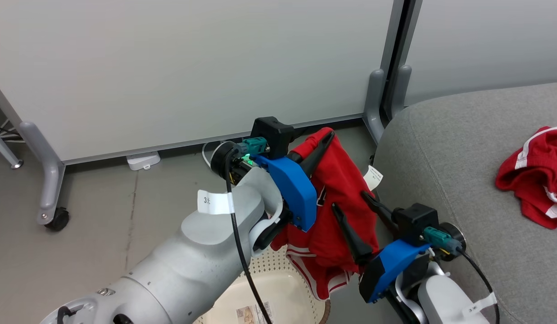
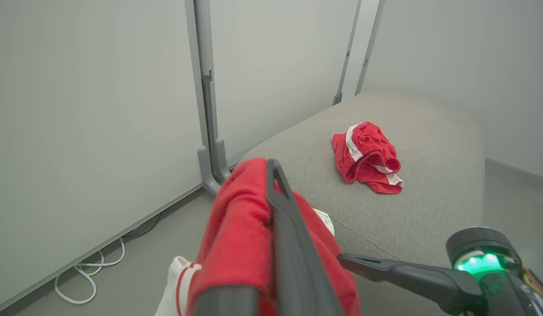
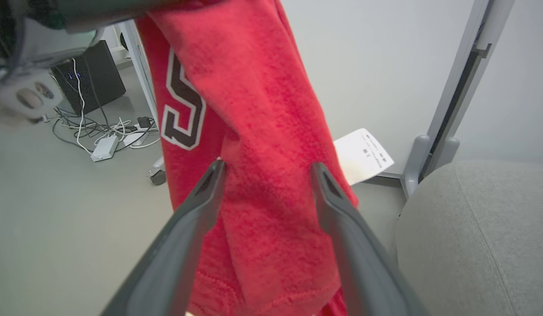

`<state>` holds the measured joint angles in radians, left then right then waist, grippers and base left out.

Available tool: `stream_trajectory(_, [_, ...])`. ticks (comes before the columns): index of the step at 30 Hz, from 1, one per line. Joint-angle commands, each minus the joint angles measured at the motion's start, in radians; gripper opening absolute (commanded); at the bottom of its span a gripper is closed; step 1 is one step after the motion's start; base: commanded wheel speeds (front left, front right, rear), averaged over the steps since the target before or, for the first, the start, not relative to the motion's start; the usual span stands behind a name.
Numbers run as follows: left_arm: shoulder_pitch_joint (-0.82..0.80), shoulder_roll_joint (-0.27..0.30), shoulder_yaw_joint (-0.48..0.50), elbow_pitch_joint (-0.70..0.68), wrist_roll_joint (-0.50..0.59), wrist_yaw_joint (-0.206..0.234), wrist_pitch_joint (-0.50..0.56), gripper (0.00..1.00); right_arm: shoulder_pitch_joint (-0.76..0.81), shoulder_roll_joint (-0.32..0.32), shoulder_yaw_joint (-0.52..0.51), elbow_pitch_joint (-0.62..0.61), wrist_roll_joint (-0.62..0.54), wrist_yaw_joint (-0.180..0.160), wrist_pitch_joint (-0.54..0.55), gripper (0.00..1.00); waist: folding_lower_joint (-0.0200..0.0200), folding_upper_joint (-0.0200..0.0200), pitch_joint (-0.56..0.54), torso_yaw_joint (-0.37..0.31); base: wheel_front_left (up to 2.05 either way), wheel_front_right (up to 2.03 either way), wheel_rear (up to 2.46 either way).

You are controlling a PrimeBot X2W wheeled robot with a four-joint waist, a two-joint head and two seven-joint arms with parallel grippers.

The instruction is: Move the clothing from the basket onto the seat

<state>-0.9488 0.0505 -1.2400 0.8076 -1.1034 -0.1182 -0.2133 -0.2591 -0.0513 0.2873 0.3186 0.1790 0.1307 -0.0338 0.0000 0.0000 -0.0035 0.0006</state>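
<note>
One thin pinch is all that holds the garment (image 1: 341, 198), so it could slide out, or its low hem snag the basket (image 1: 271, 265) rim, on the swing to the seat (image 1: 440, 148). It hangs from my clamped left gripper (image 1: 325, 137); my right gripper (image 1: 350, 201) stands wide, straddling the cloth.

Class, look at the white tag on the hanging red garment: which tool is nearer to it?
Right. The right tool is open, close beside the white tag; the left tool is shut on the red garment higher up, at its top.
</note>
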Motion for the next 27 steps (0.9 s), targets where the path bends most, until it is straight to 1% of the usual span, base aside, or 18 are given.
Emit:
stream_trajectory(1, [-0.016, 0.000, -0.003, -0.002, -0.006, 0.006, -0.006, 0.00, -0.026, -0.002, 0.008, 0.018, 0.011, 0.000, -0.006, 1.00, 0.0000, 0.0000, 0.002, 0.002, 0.00, 0.00, 0.00])
stream_trajectory(11, [-0.019, 0.000, -0.020, -0.011, -0.018, 0.007, -0.003, 0.00, -0.156, -0.002, 0.073, 0.162, 0.050, 0.000, -0.046, 1.00, 0.0000, 0.0000, 0.008, 0.015, 0.00, 0.00, 0.00])
stream_trajectory(20, [-0.019, 0.000, -0.030, -0.026, -0.022, 0.007, 0.001, 0.00, -0.268, 0.000, 0.121, 0.337, 0.070, 0.000, -0.085, 1.00, 0.0000, 0.0000, 0.008, 0.023, 0.00, 0.00, 0.00])
stream_trajectory(27, [-0.024, 0.000, -0.035, -0.037, -0.022, 0.006, 0.003, 0.00, -0.337, 0.001, 0.171, 0.445, 0.130, 0.000, -0.114, 1.00, 0.0000, 0.0000, 0.009, 0.031, 0.00, 0.00, 0.00])
